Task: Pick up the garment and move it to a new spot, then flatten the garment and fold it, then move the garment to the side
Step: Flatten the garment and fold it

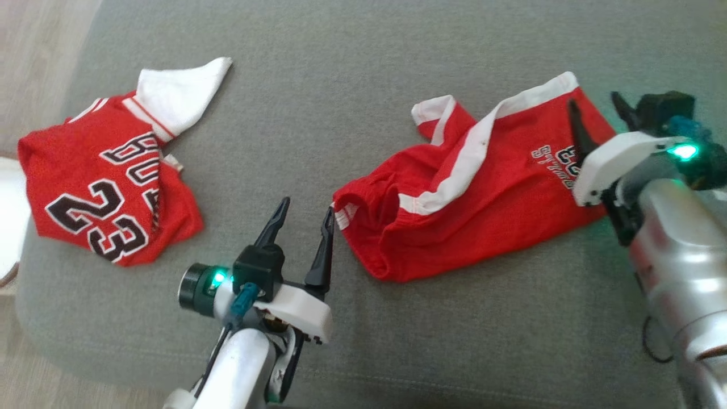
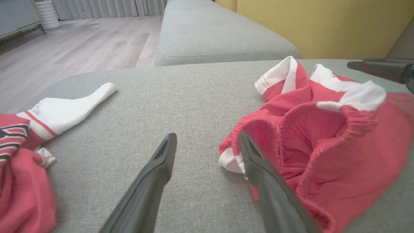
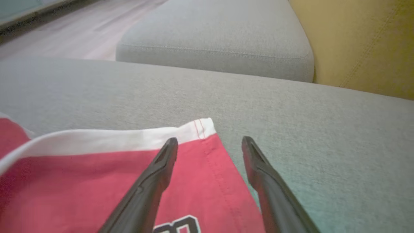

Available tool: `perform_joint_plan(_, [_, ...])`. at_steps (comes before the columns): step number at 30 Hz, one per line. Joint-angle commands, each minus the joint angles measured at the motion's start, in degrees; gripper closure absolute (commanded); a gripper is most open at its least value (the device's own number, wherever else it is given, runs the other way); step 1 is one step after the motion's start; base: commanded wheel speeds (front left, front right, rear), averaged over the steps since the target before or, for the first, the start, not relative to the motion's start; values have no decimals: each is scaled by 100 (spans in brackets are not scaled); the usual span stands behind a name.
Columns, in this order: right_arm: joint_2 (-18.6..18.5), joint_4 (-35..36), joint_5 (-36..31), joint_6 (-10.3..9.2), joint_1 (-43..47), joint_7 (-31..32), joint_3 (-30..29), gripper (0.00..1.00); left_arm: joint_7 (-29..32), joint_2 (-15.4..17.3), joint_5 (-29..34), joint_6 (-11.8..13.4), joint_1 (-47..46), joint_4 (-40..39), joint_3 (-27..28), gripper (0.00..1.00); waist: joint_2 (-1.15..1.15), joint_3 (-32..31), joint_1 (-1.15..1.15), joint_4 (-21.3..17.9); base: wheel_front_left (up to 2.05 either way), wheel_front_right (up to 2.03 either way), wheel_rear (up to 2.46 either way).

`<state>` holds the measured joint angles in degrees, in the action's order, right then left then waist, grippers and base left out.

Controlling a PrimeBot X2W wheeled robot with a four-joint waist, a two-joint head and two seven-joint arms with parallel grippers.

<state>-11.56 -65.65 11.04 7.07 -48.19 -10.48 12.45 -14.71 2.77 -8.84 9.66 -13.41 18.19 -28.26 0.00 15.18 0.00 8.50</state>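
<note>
One yellow panel [image 2: 310, 26] beyond shorts [image 2: 339, 145], wrist views

Red "23" jersey [image 1: 108, 187] crumpled at 9 o'clock on grey sofa cushion [image 1: 341, 85], white sleeve pointing to 1. Left wrist view: second grey cushion [image 2: 220, 35] at 12, yellow backrest [image 2: 317, 22] at 1, wood floor [image 2: 81, 48] at 10.

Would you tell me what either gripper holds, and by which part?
Nothing: left gripper and right gripper, jaws open, sit at opposite ends of the shorts.
</note>
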Motion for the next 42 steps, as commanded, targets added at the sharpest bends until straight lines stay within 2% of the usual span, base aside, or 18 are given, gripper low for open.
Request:
perform_joint_plan(1, [-41,39,-76,42,-172,-1,29,0,-29,12,-39,52,-217,-213,130,0,0,73,0,82,0,0,0])
perform_joint_plan(8, [-153,-569,-382,42,-392,53,-221,0,-29,11,-150,127,-313,-299,39,0,0,190,0,181,0,0,0])
perform_joint_plan(9, [-127,-606,-383,42,-388,72,-240,10,-29,11,-169,131,-326,-309,36,0,0,195,0,176,0,0,0])
perform_joint_plan(10, [-95,-633,-363,42,-383,79,-267,47,-29,11,-182,139,-335,-317,38,0,0,197,0,162,0,0,0])
perform_joint_plan(11, [-61,-659,-336,42,-384,109,-293,100,-29,11,-194,142,-344,-324,42,0,0,195,0,138,0,0,0])
perform_joint_plan(19, [57,-716,-140,42,-292,-165,-425,100,-29,11,-276,96,-387,-394,24,0,0,58,0,-101,0,0,0])
perform_joint_plan(23, [170,-476,131,42,-167,-381,-466,100,-29,11,-341,96,-350,-417,24,0,0,-103,0,-231,0,0,0])
perform_joint_plan(27, [271,42,538,42,218,-444,-432,100,-29,11,-404,88,-233,-395,78,0,0,-321,0,-379,0,0,0])
perform_joint_plan(32, [192,1030,1064,42,1181,-450,-502,100,-29,11,-466,78,-17,-372,194,0,0,-563,0,-581,0,0,0])
perform_joint_plan(37, [148,1657,1183,42,2091,-451,-493,100,-29,11,-494,49,176,-380,282,0,0,-664,0,-786,0,0,0])
perform_joint_plan(38, [152,1729,1179,42,2216,-451,-521,97,-29,11,-492,43,202,-381,295,0,0,-672,0,-825,0,0,0])
perform_joint_plan(39, [156,1805,1162,42,2324,-451,-572,25,-29,11,-500,29,226,-380,302,0,0,-681,0,-855,0,0,0])
perform_joint_plan(40, [151,1915,1096,42,2411,-451,-623,0,-29,11,-509,11,241,-377,300,0,0,-686,0,-878,0,0,0])
perform_joint_plan(42, [193,2201,928,42,2565,-451,-746,0,-29,11,-528,-16,248,-368,298,0,0,-705,0,-920,0,0,0])
